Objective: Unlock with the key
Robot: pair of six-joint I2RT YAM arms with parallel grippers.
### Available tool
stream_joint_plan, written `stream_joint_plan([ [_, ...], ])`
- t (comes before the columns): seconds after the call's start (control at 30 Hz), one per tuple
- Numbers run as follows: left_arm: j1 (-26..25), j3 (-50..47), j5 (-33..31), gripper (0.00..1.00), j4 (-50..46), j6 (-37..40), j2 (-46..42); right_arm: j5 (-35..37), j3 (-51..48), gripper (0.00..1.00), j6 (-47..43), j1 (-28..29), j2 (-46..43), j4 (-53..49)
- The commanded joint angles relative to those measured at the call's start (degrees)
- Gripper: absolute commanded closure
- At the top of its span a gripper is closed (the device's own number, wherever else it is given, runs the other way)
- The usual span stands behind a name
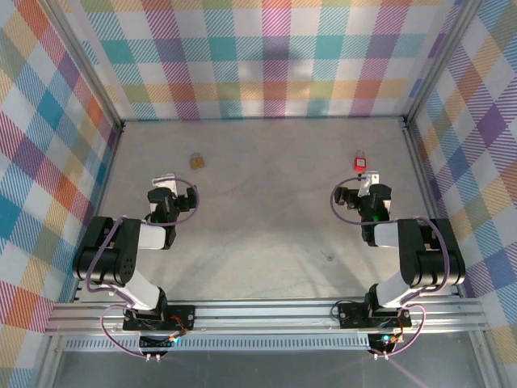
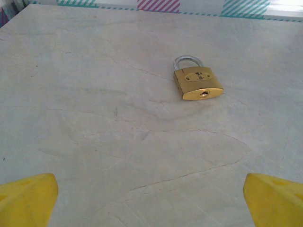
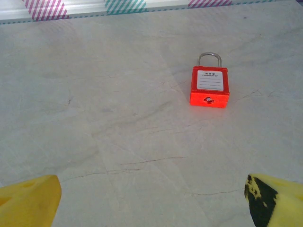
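Observation:
A brass padlock [image 2: 198, 83] lies flat on the grey table, shackle pointing away and keyhole toward my left gripper [image 2: 151, 201], which stands open well short of it with nothing between its yellow fingers [image 2: 28, 198]. A red padlock [image 3: 209, 86] with a white label lies ahead and slightly right of my open, empty right gripper [image 3: 151, 201]. From above, the brass padlock [image 1: 197, 162] is at left and the red padlock [image 1: 359, 162] at right, each just beyond the left gripper [image 1: 171, 187] and right gripper [image 1: 362, 187]. What looks like the key lies on the table, left of the right arm.
Checked fabric walls [image 1: 266, 56] close in the table on three sides. A metal rail [image 1: 266, 314] carries both arm bases at the near edge. Mostly bare grey tabletop [image 1: 266, 218] lies between the arms.

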Motion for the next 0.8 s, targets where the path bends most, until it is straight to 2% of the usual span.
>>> stream_joint_plan([
  [0.0, 0.14, -0.21, 0.59, 0.00, -0.10, 0.21, -0.45, -1.21, 0.51, 0.01, -0.25, -0.27, -0.54, 0.41],
  [0.47, 0.18, -0.33, 0.75, 0.00, 0.12, 0.30, -0.58, -0.77, 0.50, 0.01, -0.17, -0.24, -0.93, 0.47],
  [0.5, 0.11, -0.40, 1.85, 0.00, 0.37, 0.87, -0.95, 0.13, 0.99, 0.01, -0.35, 0.18, -2.44, -1.73],
  [0.53, -0.18, -0.21, 3.18, 0.00, -1.24, 1.85, -2.53, 2.29, 2.19, 0.01, -0.65, 1.08, -5.41, -7.33],
  [0.6, -1.50, 2.45, 1.83, 0.00, -10.56, 2.31, -8.21, 5.55, 9.32, 0.01, 3.74, 2.18, -11.03, -26.84],
  [0.67, -1.97, 9.65, 0.43, 0.00, -29.50, -3.17, -14.15, 3.12, 15.10, 0.01, 7.77, 2.73, -15.86, -40.59],
  [0.77, -4.94, 17.76, 4.26, 0.00, -46.10, -13.34, -20.08, -2.61, 19.48, 0.01, 14.33, 5.41, -24.60, -55.48],
])
